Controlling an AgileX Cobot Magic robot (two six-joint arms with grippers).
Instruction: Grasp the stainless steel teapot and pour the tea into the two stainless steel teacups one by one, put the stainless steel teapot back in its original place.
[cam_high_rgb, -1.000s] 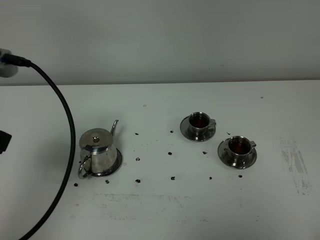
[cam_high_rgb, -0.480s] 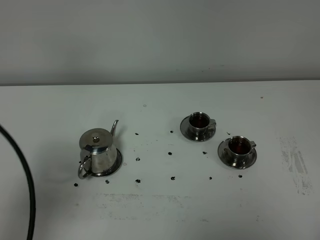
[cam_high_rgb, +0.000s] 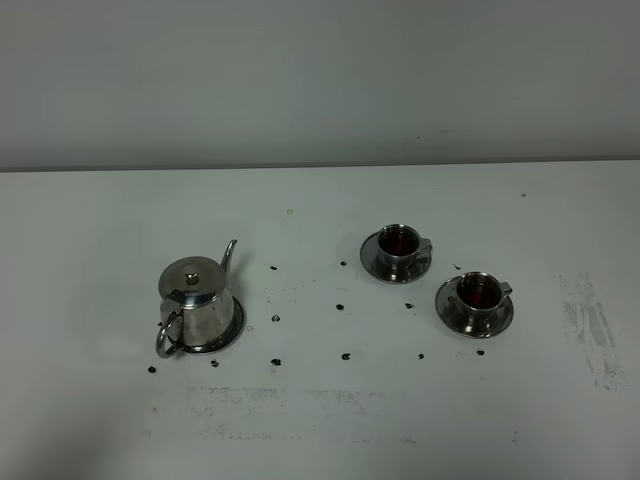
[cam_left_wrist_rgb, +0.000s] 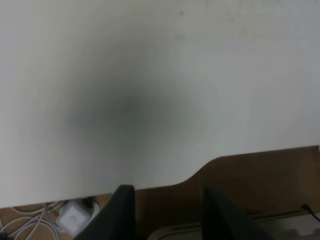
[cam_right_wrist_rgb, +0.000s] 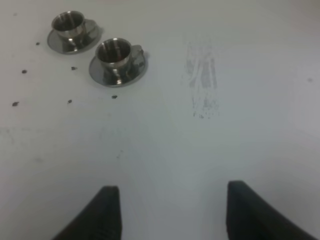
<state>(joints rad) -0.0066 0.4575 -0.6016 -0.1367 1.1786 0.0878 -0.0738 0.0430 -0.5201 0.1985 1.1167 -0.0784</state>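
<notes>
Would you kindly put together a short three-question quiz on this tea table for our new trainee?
1. True or false: the stainless steel teapot stands on its coaster dish.
2. What do both teacups hold? A) nothing B) dark liquid C) spoons
3. Fill in: in its wrist view, the right pincer is ____.

Key: 1 true; 2 B; 3 open.

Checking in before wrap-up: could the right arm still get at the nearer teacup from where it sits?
Probably yes. Its fingers are apart, and only bare table lies between them and the nearer teacup; the teapot stands well off.
</notes>
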